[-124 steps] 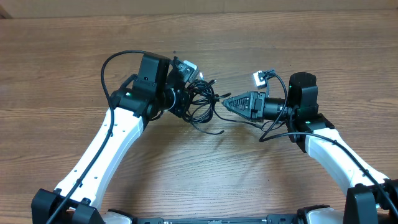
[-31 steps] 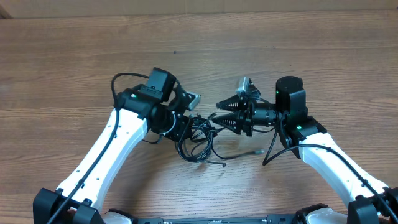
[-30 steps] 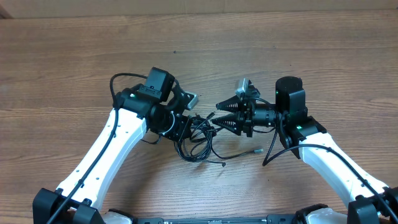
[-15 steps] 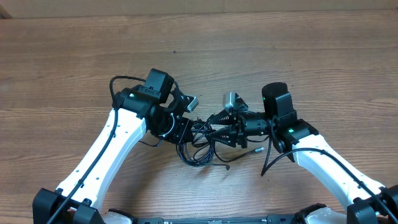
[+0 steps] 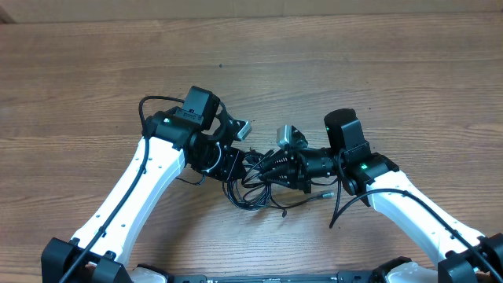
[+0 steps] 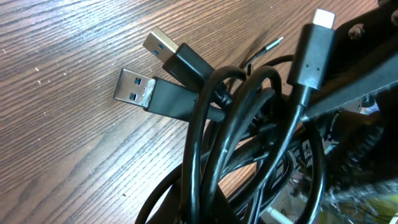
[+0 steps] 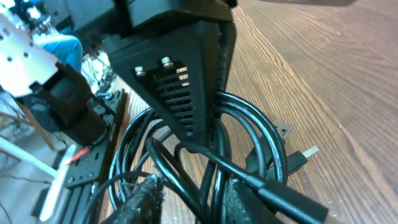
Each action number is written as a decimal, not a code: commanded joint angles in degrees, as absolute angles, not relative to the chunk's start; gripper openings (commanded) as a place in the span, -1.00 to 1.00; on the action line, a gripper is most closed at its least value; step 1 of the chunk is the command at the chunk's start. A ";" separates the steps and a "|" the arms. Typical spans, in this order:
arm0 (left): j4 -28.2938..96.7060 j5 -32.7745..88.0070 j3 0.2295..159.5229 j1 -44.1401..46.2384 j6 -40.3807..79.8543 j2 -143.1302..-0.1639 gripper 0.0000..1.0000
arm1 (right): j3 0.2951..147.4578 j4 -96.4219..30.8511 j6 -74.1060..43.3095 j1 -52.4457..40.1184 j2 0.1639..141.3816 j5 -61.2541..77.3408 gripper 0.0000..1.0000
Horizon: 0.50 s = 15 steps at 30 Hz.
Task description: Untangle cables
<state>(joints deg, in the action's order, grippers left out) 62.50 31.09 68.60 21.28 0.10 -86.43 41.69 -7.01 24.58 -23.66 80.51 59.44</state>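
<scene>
Though no strand has come free, the brown wood-grain table (image 5: 94, 71) carries just one knot, at its middle between the arms. The black left gripper (image 5: 234, 165) looks pinched on the thin black rubbery cables (image 5: 253, 171). The black right gripper (image 5: 266, 167) is spread, with strands between its fingers (a pull seems due). All the separating is left. Loops sag toward the robot's base, one end trails rightward, and two silver-tipped flat plugs (image 6: 134, 87) point side by side.

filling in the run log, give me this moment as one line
phase: untangling | left gripper: shut on cables | right gripper: open, straddling strands | cables: one tangled bundle
</scene>
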 commanded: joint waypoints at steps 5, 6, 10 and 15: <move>60.88 33.47 68.86 21.56 0.84 -86.85 -0.92 | 42.39 -7.64 24.93 -24.21 79.44 59.57 -0.82; 60.86 33.45 68.86 21.56 0.84 -86.85 -0.91 | 42.39 -7.64 23.97 -24.21 79.44 58.96 -0.88; 61.08 30.55 68.86 21.56 0.84 -86.85 -0.91 | 42.39 -7.29 20.97 -24.21 79.42 57.43 -0.92; 61.25 27.97 68.84 21.56 0.86 -86.87 -0.92 | 42.41 -3.60 14.96 -24.21 79.40 57.45 -0.92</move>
<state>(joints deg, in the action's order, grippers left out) 61.60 29.67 68.60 21.39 0.10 -86.46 41.69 -5.23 20.10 -23.73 80.51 57.36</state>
